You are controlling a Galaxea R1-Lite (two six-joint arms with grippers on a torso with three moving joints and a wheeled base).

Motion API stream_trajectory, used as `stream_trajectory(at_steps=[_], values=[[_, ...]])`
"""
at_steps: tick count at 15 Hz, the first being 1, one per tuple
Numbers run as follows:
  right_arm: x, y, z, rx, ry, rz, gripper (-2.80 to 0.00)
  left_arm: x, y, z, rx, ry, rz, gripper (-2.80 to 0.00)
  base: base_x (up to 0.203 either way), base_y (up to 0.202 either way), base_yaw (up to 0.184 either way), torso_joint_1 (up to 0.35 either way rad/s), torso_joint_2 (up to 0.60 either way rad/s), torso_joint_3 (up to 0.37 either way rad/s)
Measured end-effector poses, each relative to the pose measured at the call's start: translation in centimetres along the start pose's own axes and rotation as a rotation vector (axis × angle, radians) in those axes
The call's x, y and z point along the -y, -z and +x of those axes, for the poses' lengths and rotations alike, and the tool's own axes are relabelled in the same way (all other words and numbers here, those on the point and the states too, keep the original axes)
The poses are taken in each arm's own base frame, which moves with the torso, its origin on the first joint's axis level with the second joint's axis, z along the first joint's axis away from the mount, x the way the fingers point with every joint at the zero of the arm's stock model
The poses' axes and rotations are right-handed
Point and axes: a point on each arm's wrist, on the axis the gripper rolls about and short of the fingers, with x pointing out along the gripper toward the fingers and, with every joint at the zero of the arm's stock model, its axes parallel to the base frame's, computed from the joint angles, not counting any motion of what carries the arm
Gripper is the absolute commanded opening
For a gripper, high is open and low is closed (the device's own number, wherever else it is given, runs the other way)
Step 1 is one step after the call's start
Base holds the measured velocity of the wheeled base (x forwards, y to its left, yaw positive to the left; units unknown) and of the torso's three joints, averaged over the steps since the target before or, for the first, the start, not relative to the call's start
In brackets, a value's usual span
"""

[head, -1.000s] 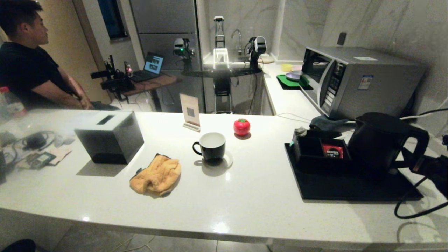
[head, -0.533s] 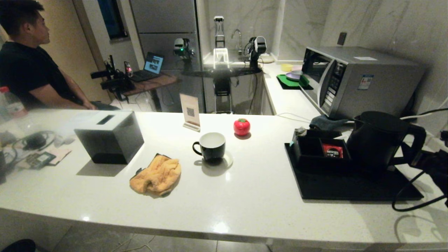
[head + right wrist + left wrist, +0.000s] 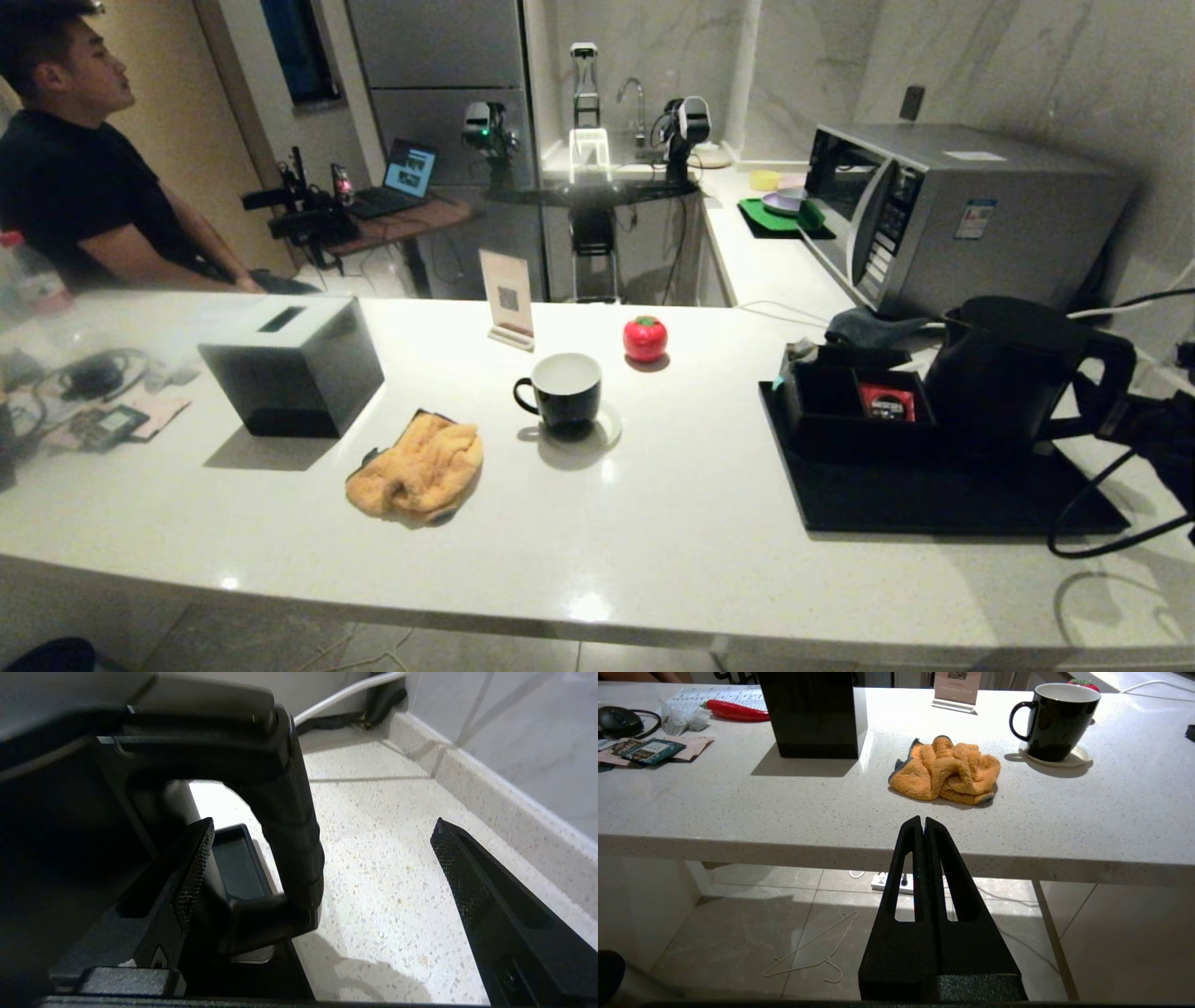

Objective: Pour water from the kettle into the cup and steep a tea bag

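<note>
The black kettle (image 3: 1004, 373) stands on a black tray (image 3: 934, 509) at the counter's right, its loop handle (image 3: 1111, 383) facing my right gripper (image 3: 1120, 425). In the right wrist view that gripper (image 3: 321, 823) is open, and the handle (image 3: 289, 835) stands between its fingers, close to one pad and touching neither. The black cup (image 3: 565, 390), white inside, sits on a coaster mid-counter. A red sachet (image 3: 885, 401) lies in the compartment box; I cannot tell whether it is the tea bag. My left gripper (image 3: 923, 820) is shut, parked higher than the counter top.
A low black compartment box (image 3: 822, 401) shares the tray, with a microwave (image 3: 962, 215) behind it. On the counter are a red tomato-shaped object (image 3: 645, 338), an orange cloth (image 3: 417, 467), a black tissue box (image 3: 289, 364) and a sign stand (image 3: 507, 297). A person (image 3: 65, 187) sits back left.
The kettle's outline has shifted slightly back and left on the tray, and my right gripper has edged a little at its handle. The person has leaned back.
</note>
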Motion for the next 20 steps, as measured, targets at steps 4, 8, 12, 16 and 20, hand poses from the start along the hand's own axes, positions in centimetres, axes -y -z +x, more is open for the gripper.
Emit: stream_trajectory(at_steps=[4,8,12,16,20], values=[[0.0,-0.4,0.0,0.014,-0.013,0.000,0.00,0.0,0.0,0.0,0.000,0.000,0.000,-2.80,0.000,0.000,0.000,0.000,0.00,0.000],[0.0,-0.8,0.2,0.033,-0.041,-0.002,0.00,0.0,0.0,0.0,0.000,0.000,0.000,-2.80,0.000,0.000,0.000,0.000,0.00,0.000],[-0.1,-1.2,0.3,0.050,-0.069,-0.003,0.00,0.0,0.0,0.0,0.000,0.000,0.000,-2.80,0.000,0.000,0.000,0.000,0.00,0.000],[-0.1,-1.4,0.3,0.056,-0.074,-0.003,0.00,0.0,0.0,0.0,0.000,0.000,0.000,-2.80,0.000,0.000,0.000,0.000,0.00,0.000],[0.4,-1.5,0.5,0.064,-0.069,-0.029,0.00,0.0,0.0,0.0,0.000,0.000,0.000,-2.80,0.000,0.000,0.000,0.000,0.00,0.000]])
